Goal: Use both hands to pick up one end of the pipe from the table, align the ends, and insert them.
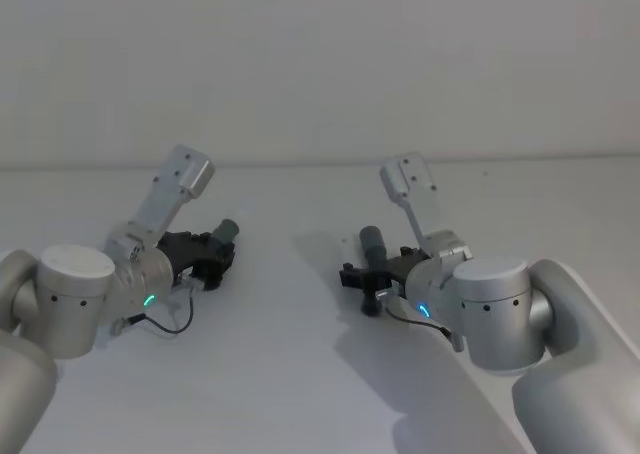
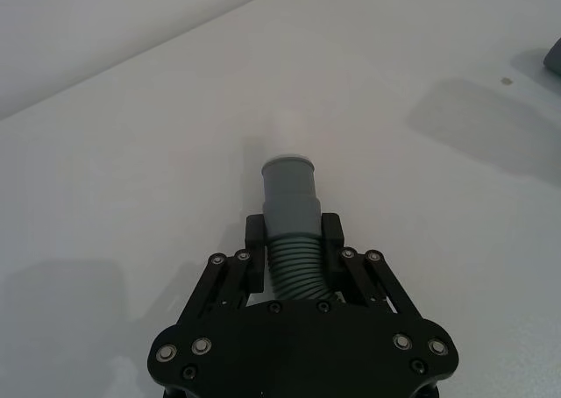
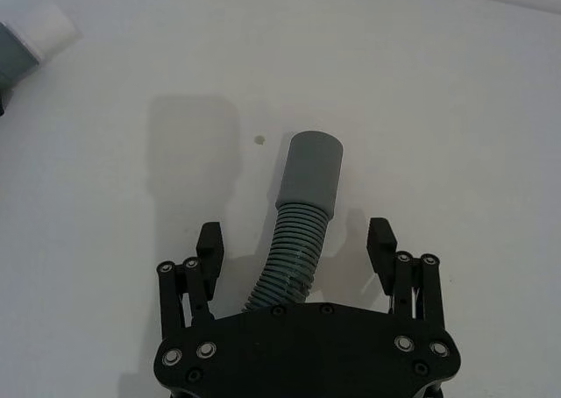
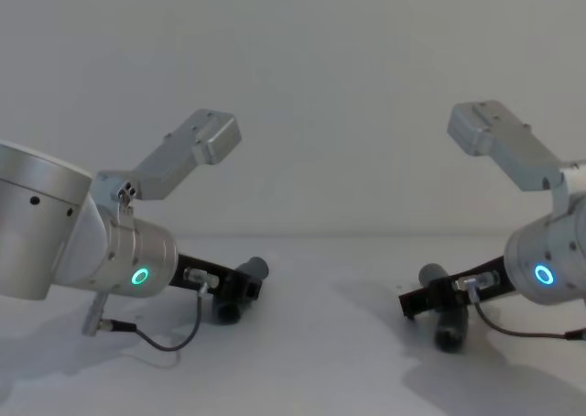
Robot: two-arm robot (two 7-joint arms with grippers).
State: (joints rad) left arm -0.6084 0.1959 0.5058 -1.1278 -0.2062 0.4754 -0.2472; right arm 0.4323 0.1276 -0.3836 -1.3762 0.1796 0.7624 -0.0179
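Two dark grey pipe pieces are on the white table. My left gripper is shut on the ribbed middle of the left pipe piece, whose smooth cuff ends in a pale narrower tip pointing forward. In the head view this piece sticks out of the left gripper. My right gripper is open, with its fingers on either side of the right pipe piece and not touching it. This piece lies on the table, its plain cuff pointing away from the right gripper.
The two pipe pieces are about a hand's width apart with bare table between them. A thin black cable loops beside the left wrist. A plain wall rises behind the table's far edge.
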